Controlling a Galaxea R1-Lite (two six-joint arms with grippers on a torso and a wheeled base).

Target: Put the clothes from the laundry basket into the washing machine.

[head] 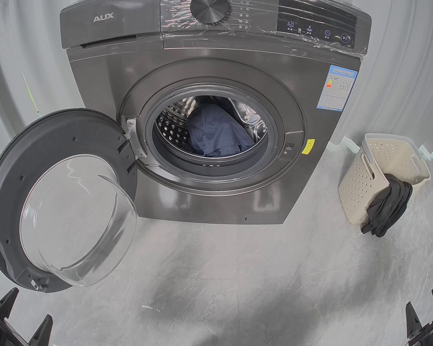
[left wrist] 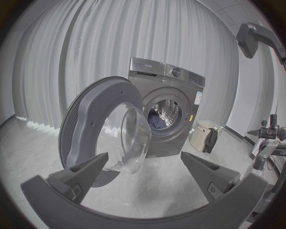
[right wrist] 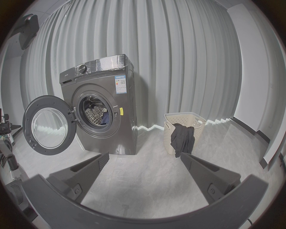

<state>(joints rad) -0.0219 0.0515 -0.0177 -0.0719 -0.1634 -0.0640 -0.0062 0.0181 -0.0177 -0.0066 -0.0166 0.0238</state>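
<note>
Operator: Progress is to be judged. What has been loaded?

Observer: One blue garment point(head: 215, 131) is seen lying inside the washing machine point(head: 111, 78), ahead of both sets of jaws, roughly midway between them and well apart from each. The door point(head: 60, 198) is swung fully open and is found just ahead of the left jaws, nearer to them than anything else.

Operator: And what is left?

Observer: A black garment point(head: 389, 205) is draped over the rim of the laundry basket point(head: 355, 190), half hanging down its outer wall. It is placed ahead of the right jaws, well apart from them. Whether more is hidden inside the basket cannot be told.

Operator: How are the jaws held?

Observer: The left jaws and the right jaws are both spread wide, with nothing pinched, well above the floor point(head: 246, 276). The task is judged partly done: one piece is in, at least one is left to be fetched, and no grasp is yet begun.
</note>
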